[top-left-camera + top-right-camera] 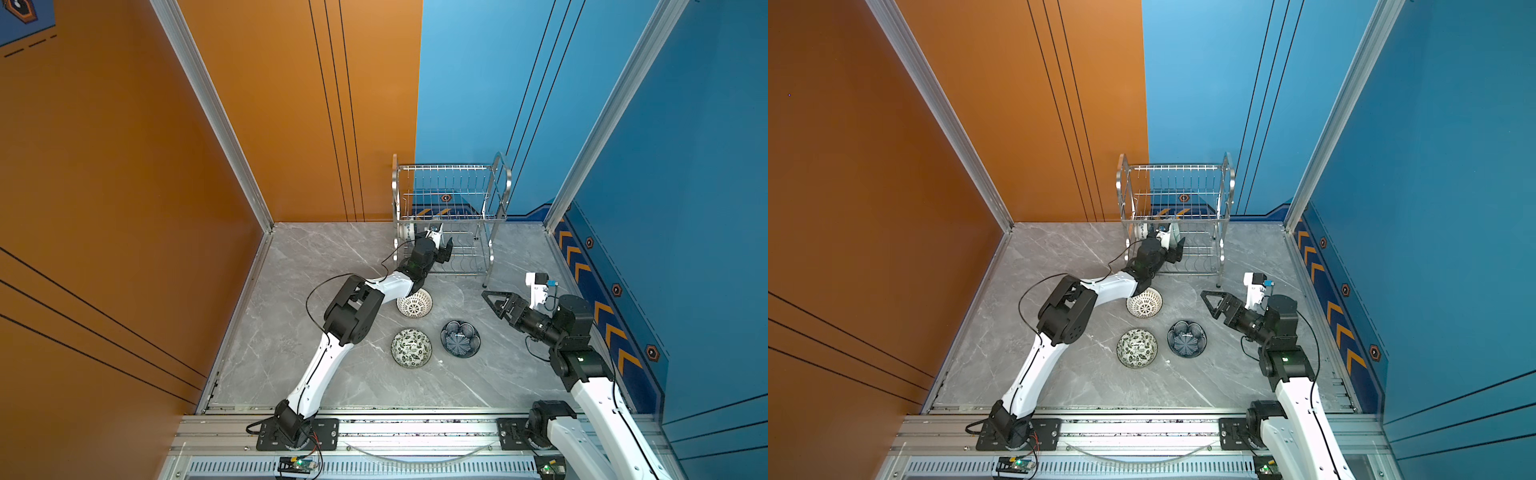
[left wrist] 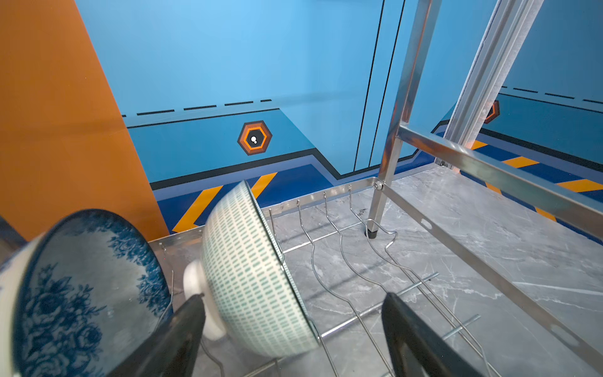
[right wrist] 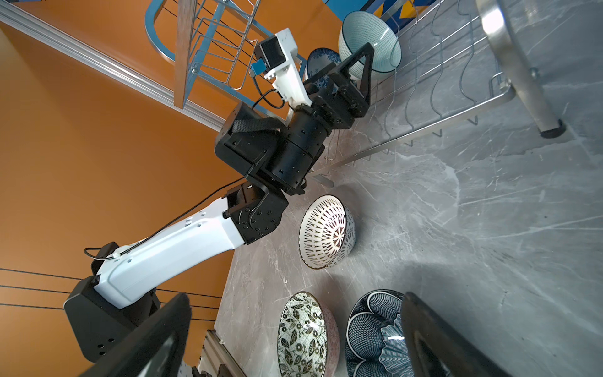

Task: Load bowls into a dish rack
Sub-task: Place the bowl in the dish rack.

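Plainly, two of the five bowls are already sitting in the dish rack [image 1: 451,167]. The pale mint bowl [image 2: 254,277] is leaning on edge in the wire slots of the lower shelf, and the blue-floral bowl [image 2: 81,293] is standing on edge just beside it, nearer the rack's end. The left arm [image 1: 390,286] is reaching into that shelf, and the left jaws are standing apart around the mint bowl, clamping nothing. One finger [image 2: 176,333] is lying right at the bowl's foot ring, though I cannot tell whether it is touching. The right jaws are gaping wide and empty over the worktop [image 1: 332,257], near the navy petal bowl [image 1: 460,338]. The leaf-patterned bowl [image 1: 411,348] and the white lattice bowl [image 1: 414,303] are waiting upright on the worktop, the lattice bowl partly under the left forearm. As I am judging it, the danger is lying in the retreat: a finger catching the foot ring would be dragging the mint bowl out of its slot or tipping it into the blue-floral one, chipping ceramic. A low pull-back would be sweeping the forearm into the lattice bowl, and a snag on the wires would be shoving the rack.
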`<control>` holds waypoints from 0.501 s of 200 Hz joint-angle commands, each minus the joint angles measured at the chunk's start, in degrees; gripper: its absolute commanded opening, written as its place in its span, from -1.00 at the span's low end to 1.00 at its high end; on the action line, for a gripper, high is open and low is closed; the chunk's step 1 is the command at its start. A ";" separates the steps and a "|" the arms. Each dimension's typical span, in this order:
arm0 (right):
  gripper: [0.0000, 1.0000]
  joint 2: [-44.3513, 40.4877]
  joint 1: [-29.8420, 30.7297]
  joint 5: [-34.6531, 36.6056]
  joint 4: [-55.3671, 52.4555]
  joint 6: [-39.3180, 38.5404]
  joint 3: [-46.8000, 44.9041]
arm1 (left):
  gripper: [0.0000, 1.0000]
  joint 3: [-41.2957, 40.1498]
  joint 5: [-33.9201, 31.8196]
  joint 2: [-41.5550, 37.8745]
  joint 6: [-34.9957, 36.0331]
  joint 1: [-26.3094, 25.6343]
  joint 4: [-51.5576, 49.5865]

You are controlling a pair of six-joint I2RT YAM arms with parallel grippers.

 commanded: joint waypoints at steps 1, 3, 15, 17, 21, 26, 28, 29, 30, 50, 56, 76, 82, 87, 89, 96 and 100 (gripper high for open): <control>0.99 -1.24 -0.29 -0.84 -0.97 0.78 0.59 | 0.71 -1.89 0.01 -2.99 0.66 -0.45 2.28; 0.99 -1.25 -0.29 -0.81 -1.00 0.77 0.53 | 0.71 -2.03 -0.05 -3.10 0.65 -0.45 2.36; 0.99 -1.09 -0.31 -0.89 -0.94 0.88 0.52 | 0.71 -3.26 -0.16 -4.03 0.51 -0.54 2.82; 0.99 -1.03 -0.30 -0.95 -0.90 0.86 0.56 | 0.71 -3.49 -0.16 -4.17 0.51 -0.54 2.93; 0.99 -0.95 -0.29 -0.93 -0.81 0.88 0.49 | 0.71 -4.01 -0.14 -4.59 0.33 -0.54 3.13; 0.99 -0.86 -0.29 -1.05 -0.77 0.85 0.60 | 0.71 -4.58 -0.12 -5.04 0.18 -0.62 3.34; 0.99 -0.82 -0.29 -1.06 -0.71 0.90 0.60 | 0.71 -4.90 -0.15 -5.22 0.09 -0.63 3.39; 0.99 -0.82 -0.29 -1.02 -0.70 0.88 0.56 | 0.71 -5.08 -0.16 -5.31 0.06 -0.63 3.46; 0.99 -0.81 -0.29 -1.00 -0.74 0.87 0.54 | 0.71 -5.18 -0.16 -5.40 0.00 -0.63 3.49; 0.99 -0.57 -0.21 -1.01 -0.51 0.88 0.54 | 0.71 -7.96 0.02 -7.02 -0.51 -0.94 4.93; 0.99 -0.55 -0.20 -1.00 -0.38 0.86 0.58 | 0.71 -8.74 0.01 -7.50 -0.53 -1.04 5.37; 0.99 -0.79 -0.21 -1.21 -0.49 0.83 0.46 | 0.71 -10.98 -0.06 -8.94 -0.95 -1.42 6.46; 0.99 -0.89 -0.22 -1.31 -0.54 0.85 0.51 | 0.70 -11.59 0.00 -9.34 -1.27 -1.51 6.68; 0.99 -0.98 -0.24 -1.28 -0.71 0.71 0.36 | 0.71 -12.03 0.01 -9.65 -1.57 -1.57 6.77; 0.99 -0.99 -0.15 -1.31 -0.72 0.73 0.39 | 0.71 -12.21 -0.03 -9.76 -1.71 -1.66 6.84; 0.99 -1.12 -0.13 -1.32 -0.92 0.76 0.30 | 0.71 -12.96 0.01 -10.32 -2.23 -1.77 6.99; 0.99 -1.16 -0.12 -1.33 -0.90 0.69 0.33 | 0.71 -13.43 0.06 -10.69 -2.52 -1.90 7.18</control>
